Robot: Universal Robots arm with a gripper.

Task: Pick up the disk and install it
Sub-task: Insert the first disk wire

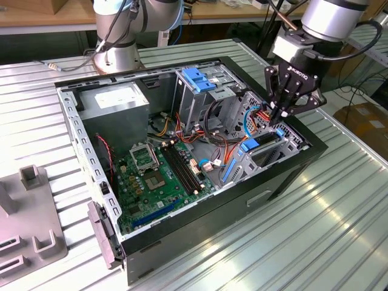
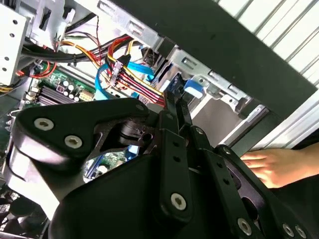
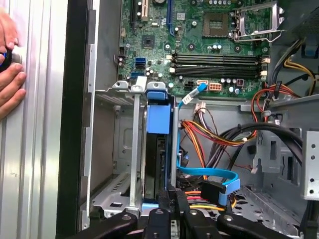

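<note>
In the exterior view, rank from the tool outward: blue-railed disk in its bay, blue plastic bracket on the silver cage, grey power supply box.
1. Blue-railed disk, directly beneath the tool.
2. Blue plastic bracket, toward the case's middle.
3. Grey power supply box, far corner at the exterior view's left.

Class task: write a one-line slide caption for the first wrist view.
Tool over the disk slotted upright in the open computer case's drive bay.

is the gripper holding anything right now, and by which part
Yes: the gripper is shut on the power cable, pinching its connector end beside the disk in the drive bay.
</note>
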